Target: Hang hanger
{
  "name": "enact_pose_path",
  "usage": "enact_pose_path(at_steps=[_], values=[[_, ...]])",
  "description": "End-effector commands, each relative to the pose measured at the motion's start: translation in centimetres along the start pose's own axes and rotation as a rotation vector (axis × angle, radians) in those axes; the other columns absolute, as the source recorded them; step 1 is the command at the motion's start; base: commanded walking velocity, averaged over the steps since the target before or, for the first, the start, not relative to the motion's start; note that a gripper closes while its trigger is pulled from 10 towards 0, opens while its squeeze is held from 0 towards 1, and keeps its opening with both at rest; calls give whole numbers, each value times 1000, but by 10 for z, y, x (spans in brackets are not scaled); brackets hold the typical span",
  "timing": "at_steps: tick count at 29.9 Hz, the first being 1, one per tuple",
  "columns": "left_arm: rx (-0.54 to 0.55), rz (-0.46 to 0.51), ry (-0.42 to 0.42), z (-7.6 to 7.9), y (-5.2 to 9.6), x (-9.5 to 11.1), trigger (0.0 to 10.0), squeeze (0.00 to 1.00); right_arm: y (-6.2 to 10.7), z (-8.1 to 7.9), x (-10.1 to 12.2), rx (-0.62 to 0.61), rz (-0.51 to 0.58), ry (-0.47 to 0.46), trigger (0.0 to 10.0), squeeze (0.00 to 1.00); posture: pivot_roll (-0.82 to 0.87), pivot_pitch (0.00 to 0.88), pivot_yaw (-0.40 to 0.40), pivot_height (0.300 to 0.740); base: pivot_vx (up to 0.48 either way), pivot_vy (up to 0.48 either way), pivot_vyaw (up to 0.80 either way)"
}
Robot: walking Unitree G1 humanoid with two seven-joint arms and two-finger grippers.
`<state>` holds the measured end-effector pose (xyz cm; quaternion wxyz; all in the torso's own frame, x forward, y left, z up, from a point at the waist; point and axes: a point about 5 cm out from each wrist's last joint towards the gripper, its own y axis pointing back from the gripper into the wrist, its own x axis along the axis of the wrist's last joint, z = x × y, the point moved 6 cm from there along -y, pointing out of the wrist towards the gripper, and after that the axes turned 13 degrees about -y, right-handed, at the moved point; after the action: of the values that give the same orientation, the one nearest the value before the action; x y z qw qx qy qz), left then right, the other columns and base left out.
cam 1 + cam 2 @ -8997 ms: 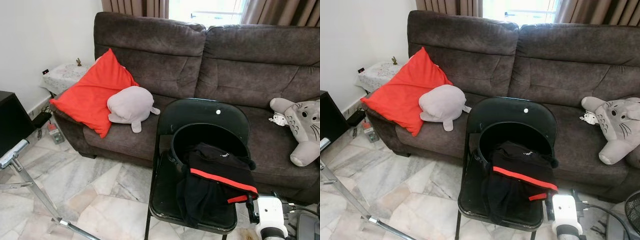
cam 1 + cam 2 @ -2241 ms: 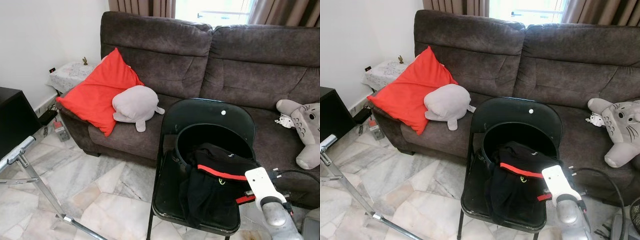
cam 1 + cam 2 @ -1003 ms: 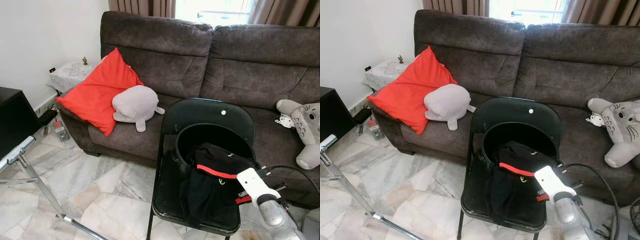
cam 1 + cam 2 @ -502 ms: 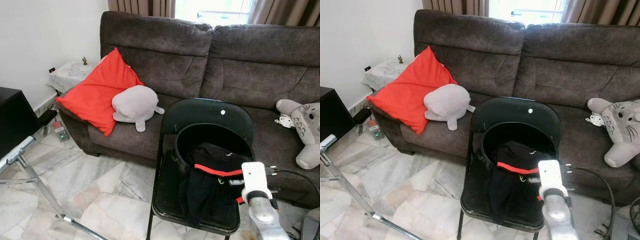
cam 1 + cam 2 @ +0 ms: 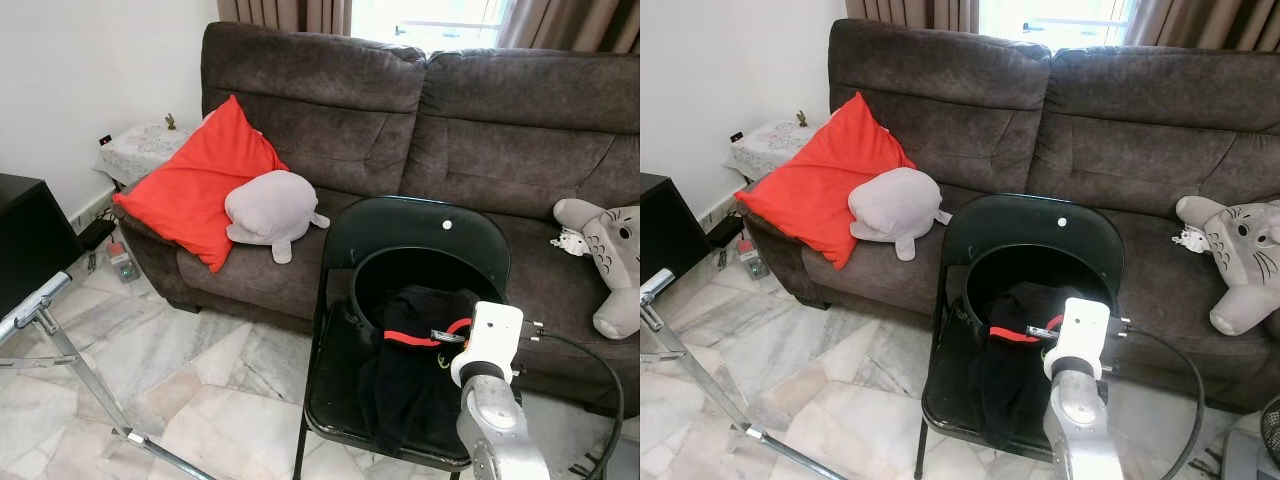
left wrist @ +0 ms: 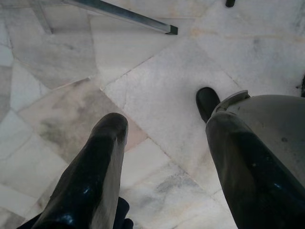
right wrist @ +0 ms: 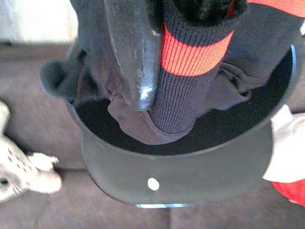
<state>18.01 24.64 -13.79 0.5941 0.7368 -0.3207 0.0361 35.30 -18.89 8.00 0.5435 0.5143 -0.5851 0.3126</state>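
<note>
Gripping black garment | right fingers clamped, above chair seat edge

Dark brown sofa at my twelve o'clock, red cushion and pale grey plush at ten, grey-and-white plush at two, glossy black chair ahead, black garment with a red-orange ribbed stripe, white-grey marble floor.
</note>
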Motion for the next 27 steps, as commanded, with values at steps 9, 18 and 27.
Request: enact_pose_path(at_steps=[9, 18, 27], values=[[9, -34, -18, -4, 2, -12, 10000, 0, -5, -16, 8, 18, 10, -36, 10000, 0, -44, 0, 39, 740, 0, 0, 0], [15, -34, -8, -1, 3, -14, 10000, 0, -2, 16, 2, -9, 28, 13, 10000, 0, -37, 0, 26, 740, 0, 0, 0], [10, -42, -13, -1, 3, -15, 10000, 0, 14, 99, 0, -184, 40, 47, 10000, 0, -77, 0, 43, 740, 0, 0, 0]])
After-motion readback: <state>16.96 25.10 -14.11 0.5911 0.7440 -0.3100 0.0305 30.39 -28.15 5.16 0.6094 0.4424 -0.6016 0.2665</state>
